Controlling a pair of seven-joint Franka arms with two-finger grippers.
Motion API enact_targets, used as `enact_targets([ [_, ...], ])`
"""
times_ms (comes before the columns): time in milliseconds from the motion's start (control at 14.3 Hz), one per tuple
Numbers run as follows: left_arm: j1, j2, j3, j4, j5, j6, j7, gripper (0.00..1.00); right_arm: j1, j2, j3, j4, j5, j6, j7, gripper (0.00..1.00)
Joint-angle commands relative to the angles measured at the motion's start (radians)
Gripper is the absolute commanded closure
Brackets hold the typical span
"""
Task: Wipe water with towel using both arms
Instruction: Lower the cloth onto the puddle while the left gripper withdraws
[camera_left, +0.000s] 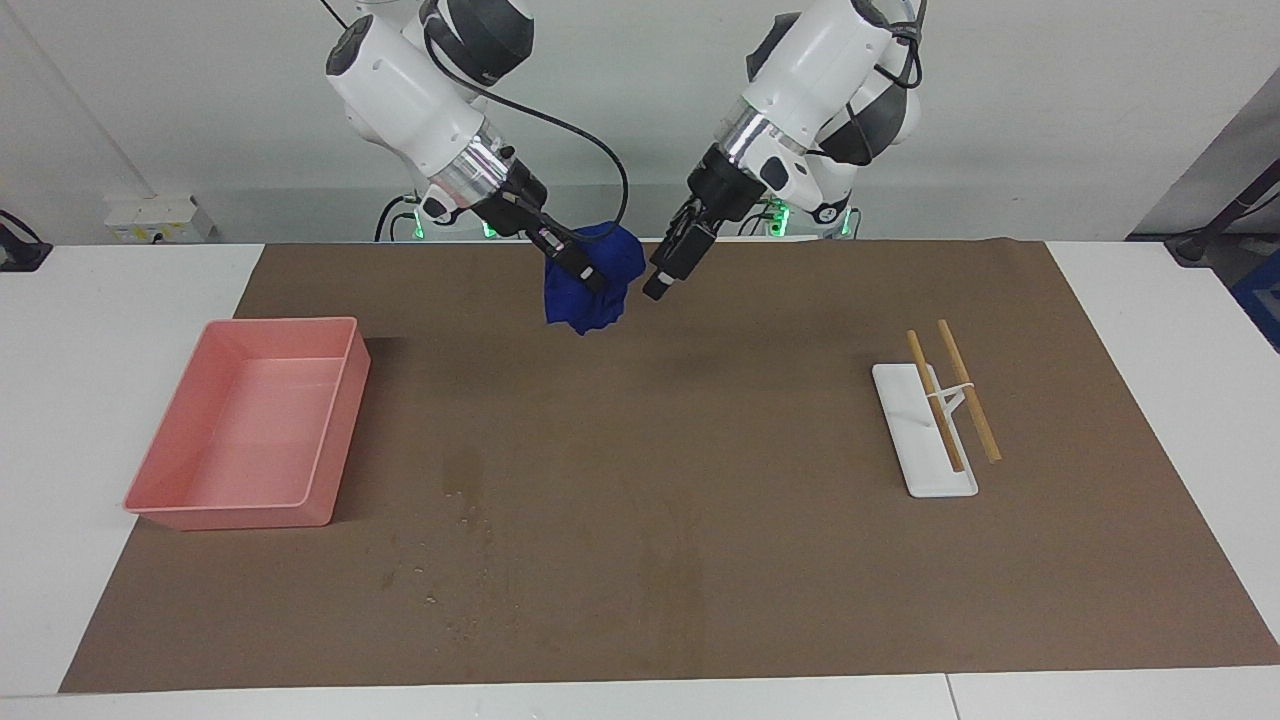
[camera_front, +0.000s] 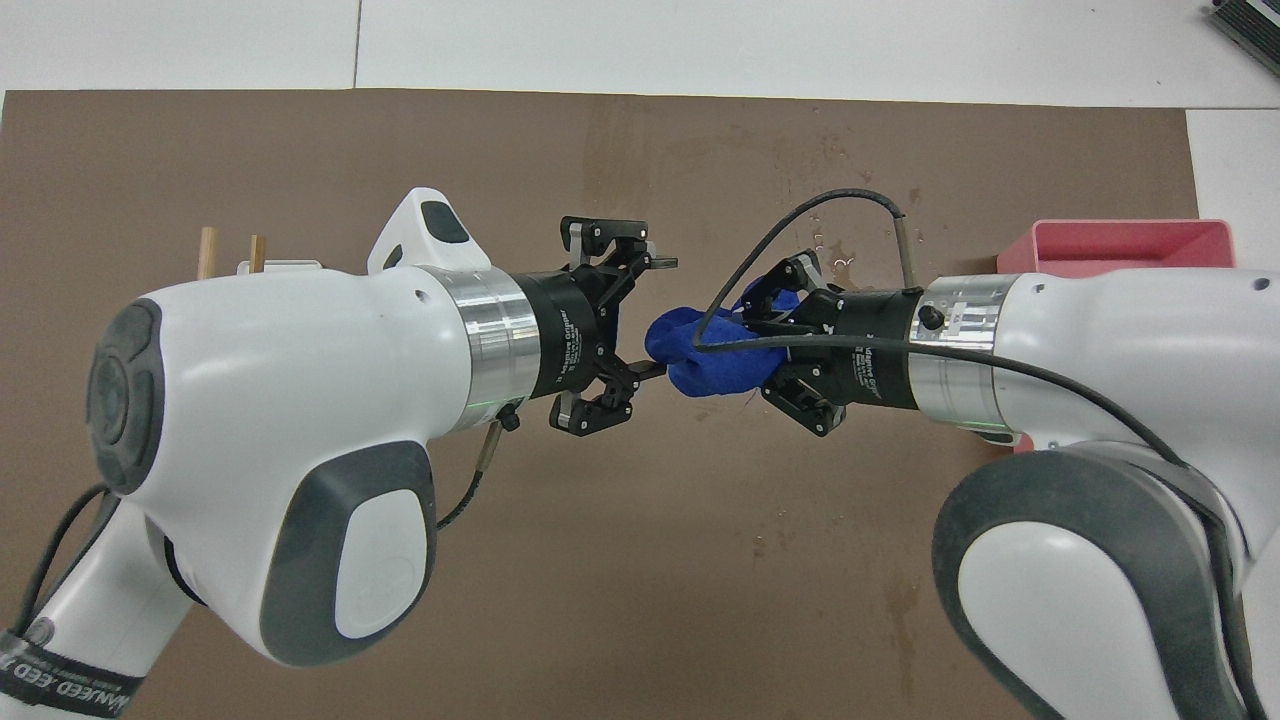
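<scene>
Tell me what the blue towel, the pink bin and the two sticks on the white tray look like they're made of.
The towel looks like soft matte fabric: it hangs crumpled in folds from the right gripper. The pink bin appears to be smooth molded plastic, with a slight sheen and rounded corners. The two sticks look like pale, unfinished wood or bamboo; the white tray looks like plastic.

A white table (camera_left: 130, 290) fills the facing view, nearly all of it covered by a brown mat (camera_left: 700, 520). At the left of the frame a pink tray (camera_left: 250, 435) sits on the mat. Right of centre lies a white holder (camera_left: 915, 440) with two wooden sticks (camera_left: 965, 400) across it. Lower left of centre, the water (camera_left: 460, 530) shows as a darker patch with pale droplets.
</scene>
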Motion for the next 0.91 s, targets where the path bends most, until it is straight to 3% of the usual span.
enact_targets([
  [0, 0.094, -0.017, 0.005, -0.010, 0.034, -0.080, 0.247, 0.00, -0.062, -0.012, 0.000, -0.042, -0.076, -0.076, -0.293, 1.00],
  [210, 0.209, -0.021, 0.005, -0.004, 0.163, -0.236, 0.596, 0.00, -0.107, 0.006, 0.000, -0.100, -0.211, -0.060, -0.601, 1.00],
  [419, 0.288, -0.030, 0.005, -0.002, 0.312, -0.335, 0.901, 0.00, -0.127, 0.099, 0.000, -0.102, -0.383, -0.029, -0.856, 1.00],
  [629, 0.417, -0.034, 0.008, 0.019, 0.344, -0.460, 1.338, 0.00, -0.133, 0.216, 0.000, -0.122, -0.444, 0.119, -0.920, 1.00],
  [839, 0.490, -0.026, 0.005, 0.082, 0.421, -0.615, 1.489, 0.00, -0.175, 0.288, 0.000, -0.140, -0.540, 0.262, -1.018, 1.00],
])
